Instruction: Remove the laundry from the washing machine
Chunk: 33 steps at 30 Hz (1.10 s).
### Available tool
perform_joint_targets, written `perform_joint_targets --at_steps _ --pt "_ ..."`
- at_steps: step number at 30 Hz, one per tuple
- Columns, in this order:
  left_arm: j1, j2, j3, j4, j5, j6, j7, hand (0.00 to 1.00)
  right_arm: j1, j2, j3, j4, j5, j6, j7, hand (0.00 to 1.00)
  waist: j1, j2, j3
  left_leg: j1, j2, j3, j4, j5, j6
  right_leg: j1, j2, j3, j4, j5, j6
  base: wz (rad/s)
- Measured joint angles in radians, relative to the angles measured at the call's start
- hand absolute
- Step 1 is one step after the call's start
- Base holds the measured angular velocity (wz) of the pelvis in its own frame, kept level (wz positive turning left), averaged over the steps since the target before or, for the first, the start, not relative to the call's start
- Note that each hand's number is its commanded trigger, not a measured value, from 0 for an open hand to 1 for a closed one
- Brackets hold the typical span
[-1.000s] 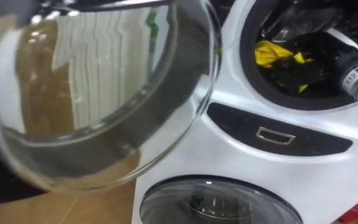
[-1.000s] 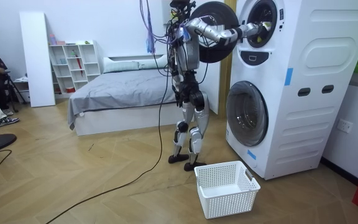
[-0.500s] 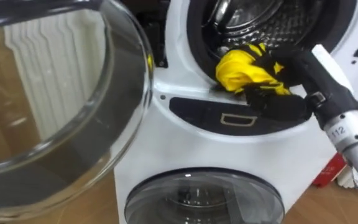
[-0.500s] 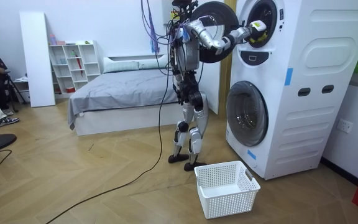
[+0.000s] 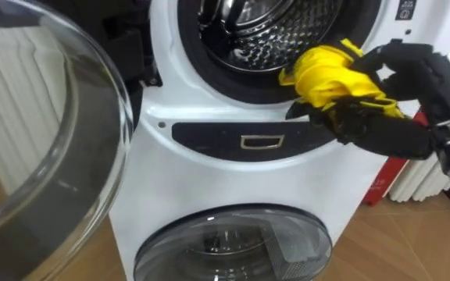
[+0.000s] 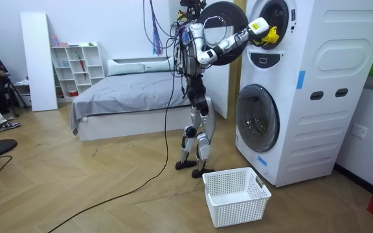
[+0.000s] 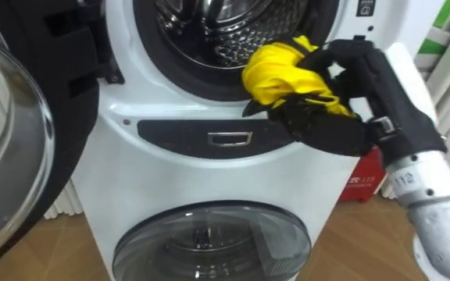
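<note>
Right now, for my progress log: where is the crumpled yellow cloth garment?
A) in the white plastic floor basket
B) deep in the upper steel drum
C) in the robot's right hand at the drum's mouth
C: the right hand is curled round the crumpled yellow cloth garment just outside the upper steel drum's mouth.

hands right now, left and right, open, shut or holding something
Right hand: closed on the yellow garment.
Left hand: cannot be told.
</note>
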Motion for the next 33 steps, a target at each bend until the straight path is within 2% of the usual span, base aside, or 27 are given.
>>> perform_joint_targets --at_steps 4,5,6,9,12,13,15,18,20,22,24,27,28,29,32,33 --pt "-0.001 0.001 -0.001 0.003 0.0 -0.03 0.011 0.0 0.055 0.0 -0.042 0.0 0.045 -0.032 -0.012 1.0 -0.021 -0.007 0.0026 -0.004 -0.001 0.011 0.001 0.0 0.0 -0.011 0.002 0.008 0.004 0.0 0.0 -0.07" --pt "0.0 0.001 -0.001 0.003 0.0 -0.031 0.011 0.0 0.062 0.0 -0.049 0.0 0.048 -0.033 -0.016 1.0 -0.019 -0.009 0.0033 -0.004 -0.001 0.017 0.001 0.0 0.0 -0.017 0.003 0.014 0.009 0.0 0.0 -0.26" --pt "0.0 0.001 0.0 0.004 0.0 -0.031 0.013 0.0 0.072 0.0 -0.063 0.0 0.047 -0.033 -0.024 1.0 -0.02 -0.015 0.0095 -0.007 -0.001 0.028 0.0 -0.001 -0.001 -0.025 0.007 0.028 0.017 0.0 0.0 -0.3" --pt "0.001 0.001 0.002 0.007 0.0 -0.031 0.016 0.0 0.12 0.0 -0.103 0.001 0.042 -0.033 -0.044 1.0 -0.035 -0.02 0.0118 -0.021 0.002 0.044 0.002 -0.009 -0.001 -0.046 0.015 0.045 0.027 0.001 0.0 -0.21" --pt "0.003 0.001 0.003 0.026 -0.001 -0.029 0.022 0.0 0.142 0.001 -0.117 0.003 0.03 -0.033 -0.069 1.0 -0.065 -0.021 0.0116 -0.024 0.002 0.06 0.005 -0.011 0.0 -0.061 0.017 0.053 0.036 0.001 0.0 -0.2" --pt "0.001 0.002 0.01 0.025 -0.011 -0.03 0.029 0.0 0.144 0.001 -0.123 0.012 0.022 -0.033 -0.075 1.0 -0.071 -0.022 0.0112 -0.026 0.001 0.077 0.005 -0.012 0.0 -0.072 0.021 0.067 0.045 0.0 0.0 -0.31" --pt "-0.001 0.009 0.011 0.025 -0.038 -0.03 0.034 0.0 0.144 0.003 -0.133 0.031 0.02 -0.032 -0.081 1.0 -0.07 -0.023 0.0113 -0.028 0.003 0.108 0.009 -0.018 -0.001 -0.085 0.03 0.095 0.057 0.001 0.001 -0.44" --pt "-0.002 0.024 0.01 0.012 -0.039 -0.024 0.027 0.0 0.151 0.004 -0.146 0.083 0.015 -0.025 -0.105 1.0 -0.084 -0.021 0.012 -0.028 0.004 0.13 0.008 -0.023 -0.001 -0.097 0.037 0.107 0.065 0.001 0.001 -0.23" --pt "-0.003 0.033 0.011 0.001 -0.038 -0.022 0.026 0.0 0.178 0.004 -0.147 0.097 0.022 -0.014 -0.113 1.0 -0.085 -0.025 0.0085 -0.033 0.005 0.142 0.007 -0.023 -0.001 -0.107 0.042 0.117 0.07 0.002 0.002 -0.25" --pt "-0.003 0.038 0.008 -0.002 -0.036 -0.016 0.026 0.0 0.2 0.004 -0.144 0.1 0.027 -0.002 -0.113 1.0 -0.081 -0.021 0.009 -0.031 0.009 0.169 0.006 -0.027 -0.006 -0.109 0.052 0.137 0.065 0.008 0.002 -0.31" --pt "-0.012 0.039 0.005 -0.003 -0.036 0.009 0.026 0.0 0.201 0.004 -0.144 0.148 0.04 0.0 -0.115 1.0 -0.082 -0.016 0.0105 -0.029 0.013 0.193 0.008 -0.032 -0.01 -0.11 0.064 0.162 0.062 0.014 0.0 -0.32" --pt "-0.039 0.041 0.005 -0.007 -0.038 0.029 0.029 0.0 0.201 0.004 -0.144 0.211 0.068 0.028 -0.12 1.0 -0.082 -0.015 0.0099 -0.039 0.015 0.212 0.01 -0.033 -0.011 -0.125 0.073 0.184 0.064 0.018 -0.001 -0.23" --pt "-0.053 0.041 0.001 -0.006 -0.038 0.038 0.032 0.0 0.201 0.004 -0.143 0.231 0.071 0.031 -0.122 1.0 -0.081 -0.007 0.0139 -0.043 0.017 0.218 0.014 -0.033 -0.011 -0.125 0.074 0.189 0.058 0.023 -0.001 -0.19" --pt "-0.06 0.042 -0.002 -0.004 -0.038 0.041 0.034 0.0 0.201 0.005 -0.143 0.243 0.07 0.033 -0.123 1.0 -0.083 -0.005 0.0147 -0.046 0.018 0.219 0.016 -0.034 -0.011 -0.126 0.074 0.189 0.053 0.026 -0.001 -0.09" --pt "-0.076 0.038 -0.012 -0.022 -0.058 0.055 0.053 0.0 0.2 0.02 -0.143 0.3 0.065 0.047 -0.137 1.0 -0.092 0.011 0.0064 -0.071 0.02 0.235 0.024 -0.034 -0.011 -0.148 0.075 0.189 0.047 0.031 -0.001 -0.07" --pt "-0.077 0.035 -0.016 -0.029 -0.067 0.058 0.057 0.0 0.197 0.033 -0.143 0.325 0.067 0.047 -0.142 1.0 -0.097 0.019 0.0087 -0.076 0.021 0.246 0.024 -0.033 -0.012 -0.158 0.075 0.191 0.048 0.033 -0.002 -0.07"
